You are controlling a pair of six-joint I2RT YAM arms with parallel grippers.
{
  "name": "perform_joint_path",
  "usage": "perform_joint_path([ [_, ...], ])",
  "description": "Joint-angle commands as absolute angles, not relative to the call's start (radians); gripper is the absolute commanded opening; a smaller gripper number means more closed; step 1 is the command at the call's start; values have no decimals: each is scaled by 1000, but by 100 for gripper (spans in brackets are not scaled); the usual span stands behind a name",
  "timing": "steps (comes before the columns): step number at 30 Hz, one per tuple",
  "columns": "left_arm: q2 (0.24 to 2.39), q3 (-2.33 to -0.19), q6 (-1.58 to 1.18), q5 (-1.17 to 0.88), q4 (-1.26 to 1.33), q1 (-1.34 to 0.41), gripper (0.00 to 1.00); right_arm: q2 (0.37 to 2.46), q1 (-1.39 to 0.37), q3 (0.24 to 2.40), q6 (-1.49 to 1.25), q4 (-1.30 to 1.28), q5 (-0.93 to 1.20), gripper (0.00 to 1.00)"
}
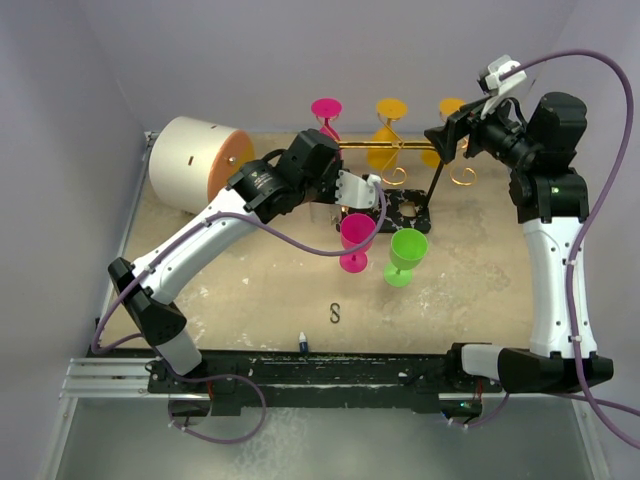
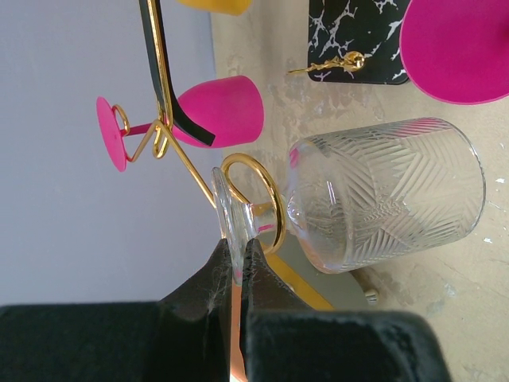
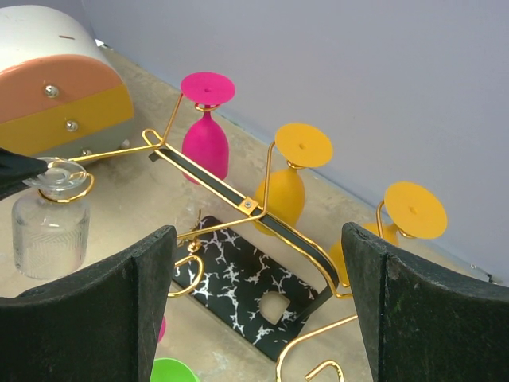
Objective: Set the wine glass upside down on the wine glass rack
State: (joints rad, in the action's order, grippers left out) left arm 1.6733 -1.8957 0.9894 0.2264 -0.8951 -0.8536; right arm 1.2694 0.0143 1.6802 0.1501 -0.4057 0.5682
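Left wrist: left jaws tight on wine glass point(image 2: 390, 199) foot, its edge hidden; right jaws wide, empty

We look down from above, near side; both wrist cams, close-up, share the wine glass rack point(image 3: 238, 282).

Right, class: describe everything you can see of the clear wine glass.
The clear wine glass is see-through, apparently glass, its bowl cut with a herringbone pattern, with a short stem and round foot. It is upside down, mouth down, stem inside a curled gold hook of the wine glass rack. The left hand pinches the foot's edge.
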Motion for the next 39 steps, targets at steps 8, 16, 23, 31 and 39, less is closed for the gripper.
perform_joint_path([
  [8,1670,-1957,1072,171,-788,-871,0,1253,23,1680,149,-364,590,87],
  [16,1687,-1940,1113,211,-753,-873,0,1249,25,1672,153,-362,590,88],
  [23,1693,-1920,1136,229,-761,-875,0,1246,26,1666,156,-362,592,88],
  [31,1692,-1911,1123,235,-767,-879,12,1245,26,1663,156,-361,594,88],
  [39,1686,-1910,1091,214,-780,-879,18,1240,31,1658,158,-360,599,88],
])
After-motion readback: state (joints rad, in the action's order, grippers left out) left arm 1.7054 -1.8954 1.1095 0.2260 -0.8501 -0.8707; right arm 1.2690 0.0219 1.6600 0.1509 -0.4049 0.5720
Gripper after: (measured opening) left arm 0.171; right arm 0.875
